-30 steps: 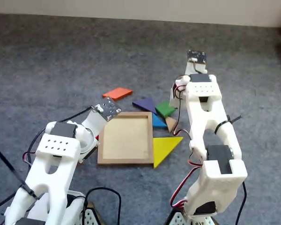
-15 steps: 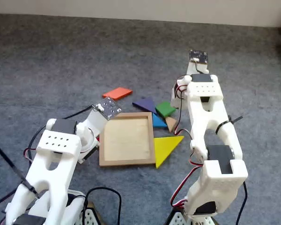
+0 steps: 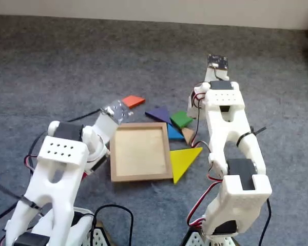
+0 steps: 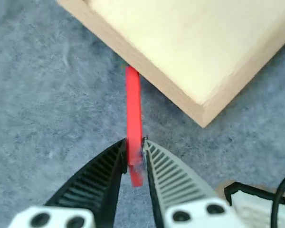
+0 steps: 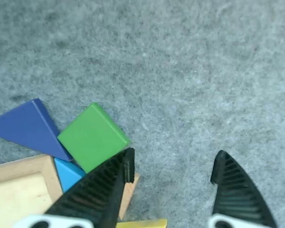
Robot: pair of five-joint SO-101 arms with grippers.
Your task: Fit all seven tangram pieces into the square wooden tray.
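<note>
Red piece (image 4: 132, 104) pinched edge-on in left gripper (image 4: 134, 142), tip at outer wall of wooden tray (image 4: 168, 90); right gripper (image 5: 175, 154) spread wide past tray's far corner, near green square (image 5: 92, 135)

Left arm (image 3: 61, 169) folded low at the near-left, forearm angled forward and inward toward the middle. Left gripper (image 4: 134, 142) clamped edge-on around a thin red piece (image 4: 133, 104), ribbed black fingers (image 4: 104, 171) pressed against its two flat faces, piece upright between them and jutting out past the tips. Right arm (image 3: 228, 133) stretched straight forward on the other side, elbow raised, wrist tipped downward. Right gripper (image 5: 175, 166) spread wide, black fingertips (image 5: 109, 180) well apart.
</note>
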